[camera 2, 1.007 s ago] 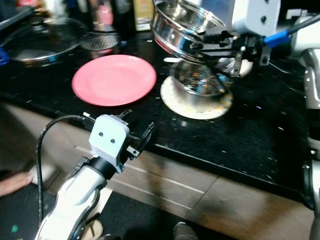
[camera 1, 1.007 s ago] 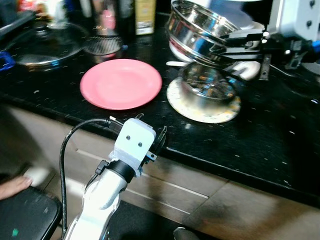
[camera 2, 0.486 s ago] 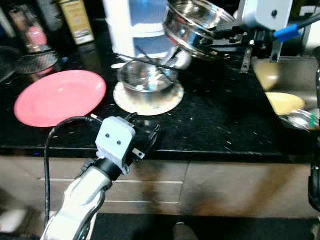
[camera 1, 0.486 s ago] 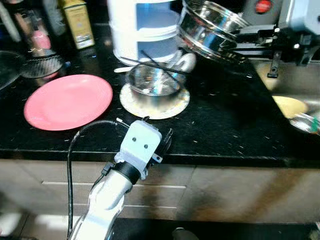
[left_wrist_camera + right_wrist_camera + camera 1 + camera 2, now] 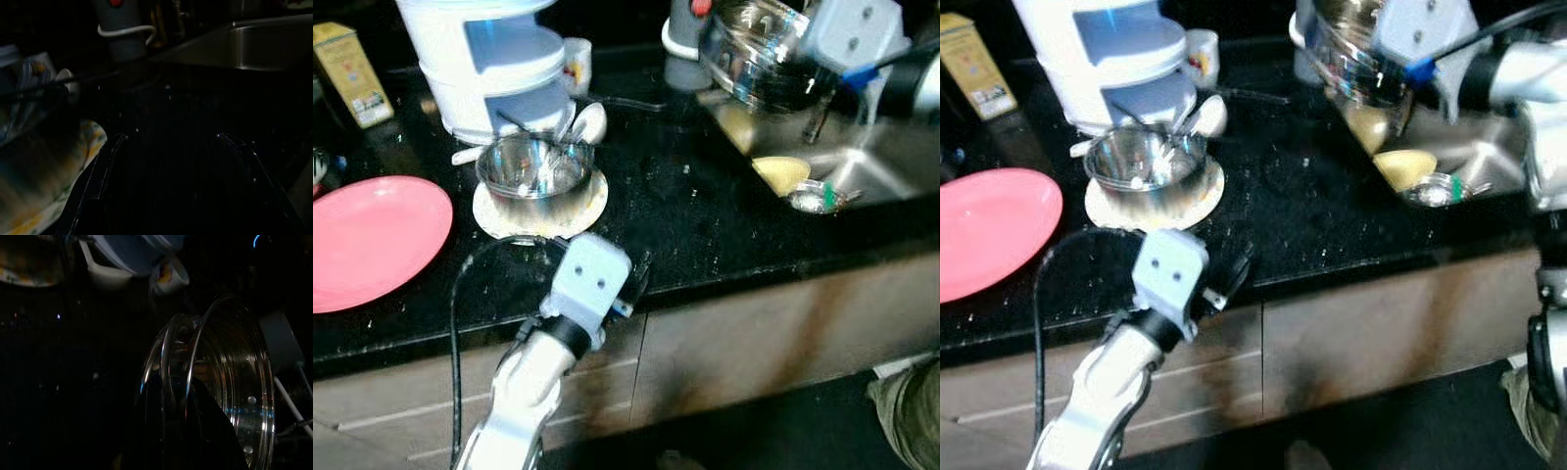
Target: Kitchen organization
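Right gripper clamped on steel steamer pan's rim above sink — left gripper fingers apart, empty.

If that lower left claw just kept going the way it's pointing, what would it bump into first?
Probably nothing soon: the left gripper points across bare black countertop. Farther along stand a grey appliance and the sink, though depth is hard to judge.
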Motion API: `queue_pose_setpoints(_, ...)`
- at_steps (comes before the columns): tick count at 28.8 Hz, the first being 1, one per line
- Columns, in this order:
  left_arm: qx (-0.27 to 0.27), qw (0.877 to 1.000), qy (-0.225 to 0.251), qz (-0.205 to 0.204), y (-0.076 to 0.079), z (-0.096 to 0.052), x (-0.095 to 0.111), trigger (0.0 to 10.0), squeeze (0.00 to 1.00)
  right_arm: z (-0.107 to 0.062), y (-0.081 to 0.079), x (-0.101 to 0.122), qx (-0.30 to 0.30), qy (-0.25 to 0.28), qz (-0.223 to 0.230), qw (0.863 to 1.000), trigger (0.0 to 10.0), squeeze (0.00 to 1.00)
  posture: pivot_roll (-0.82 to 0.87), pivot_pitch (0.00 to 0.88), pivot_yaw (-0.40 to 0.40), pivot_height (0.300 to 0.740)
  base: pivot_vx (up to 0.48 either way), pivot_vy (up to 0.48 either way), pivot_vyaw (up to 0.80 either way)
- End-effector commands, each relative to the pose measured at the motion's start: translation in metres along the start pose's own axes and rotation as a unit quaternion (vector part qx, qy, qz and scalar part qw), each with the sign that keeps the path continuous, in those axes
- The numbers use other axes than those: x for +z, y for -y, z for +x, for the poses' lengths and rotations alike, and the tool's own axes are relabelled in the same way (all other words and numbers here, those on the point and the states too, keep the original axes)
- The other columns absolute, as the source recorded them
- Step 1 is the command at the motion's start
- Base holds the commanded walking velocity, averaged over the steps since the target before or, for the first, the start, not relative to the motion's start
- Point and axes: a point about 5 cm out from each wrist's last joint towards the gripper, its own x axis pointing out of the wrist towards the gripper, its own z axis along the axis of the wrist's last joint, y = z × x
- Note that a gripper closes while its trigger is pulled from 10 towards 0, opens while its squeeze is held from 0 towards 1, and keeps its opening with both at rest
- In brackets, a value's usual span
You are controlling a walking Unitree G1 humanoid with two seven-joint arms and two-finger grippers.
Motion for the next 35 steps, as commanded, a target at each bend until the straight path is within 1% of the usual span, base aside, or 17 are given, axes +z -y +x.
queue_pose_setpoints(1,0.007,1.000,-0.005,-0.004,-0.001,0.000,-0.003,10.0,0.00,0.009,-0.006,0.009,0.003,0.010,-0.023,1.000,10.0,0.00,0.01,0.056,-0.043,0.740,0.000,0.000,0.00)
queue_pose_setpoints(3,0.007,1.000,-0.005,-0.004,-0.001,0.001,-0.003,10.0,0.00,0.012,-0.007,0.009,0.003,0.009,-0.024,1.000,10.0,0.00,0.01,0.056,-0.043,0.740,0.000,0.000,0.00)
queue_pose_setpoints(5,0.008,1.000,-0.004,-0.006,-0.001,0.003,-0.003,10.0,0.00,0.017,-0.010,0.009,-0.004,0.007,-0.016,1.000,10.0,0.00,0.01,0.056,-0.046,0.740,0.000,0.000,0.00)
queue_pose_setpoints(6,0.015,1.000,-0.003,-0.007,-0.004,0.005,-0.003,10.0,0.00,0.022,-0.012,0.007,-0.019,0.007,0.001,1.000,10.0,0.00,0.01,0.055,-0.049,0.740,0.000,0.000,0.00)
queue_pose_setpoints(7,0.015,1.000,-0.003,-0.007,-0.004,0.005,-0.003,10.0,0.00,0.022,-0.012,0.007,-0.019,0.007,0.001,1.000,10.0,0.00,0.01,0.055,-0.049,0.740,0.000,0.000,0.00)
queue_pose_setpoints(8,0.023,1.000,-0.003,-0.007,-0.006,0.006,-0.003,10.0,0.00,0.027,-0.015,0.007,-0.027,0.010,0.012,0.999,10.0,0.00,0.01,0.055,-0.050,0.740,0.000,0.000,0.00)
queue_pose_setpoints(11,0.034,0.999,-0.004,-0.008,-0.011,0.009,-0.003,10.0,0.00,0.036,-0.027,0.007,-0.017,0.021,0.028,0.999,10.0,0.00,0.01,0.054,-0.052,0.740,0.000,-0.084,0.00)
queue_pose_setpoints(12,0.036,0.999,-0.003,-0.013,-0.012,0.011,-0.003,10.0,0.00,0.040,-0.034,0.007,-0.007,0.023,0.033,0.999,10.0,0.00,0.01,0.055,-0.052,0.740,0.000,-0.304,0.00)
queue_pose_setpoints(13,0.036,0.999,-0.003,-0.013,-0.012,0.011,-0.003,10.0,0.00,0.040,-0.034,0.007,-0.007,0.023,0.033,0.999,10.0,0.00,0.01,0.055,-0.052,0.740,0.000,-0.304,0.00)
queue_pose_setpoints(15,0.036,0.999,-0.002,-0.013,-0.014,0.011,-0.002,10.0,0.00,0.042,-0.040,0.007,0.002,0.022,0.032,0.999,10.0,0.00,0.01,0.057,-0.049,0.740,0.000,-0.317,0.00)
queue_pose_setpoints(17,0.036,0.999,-0.001,-0.012,-0.014,0.012,-0.002,10.0,0.00,0.042,-0.042,0.007,0.006,0.018,0.028,0.999,10.0,0.00,0.01,0.057,-0.048,0.740,0.000,-0.339,0.00)
queue_pose_setpoints(35,0.030,0.999,0.002,-0.018,-0.010,0.013,-0.001,10.0,0.00,0.044,-0.040,0.007,-0.013,0.002,0.018,1.000,10.0,0.00,0.01,0.063,-0.050,0.740,0.000,-0.350,0.00)
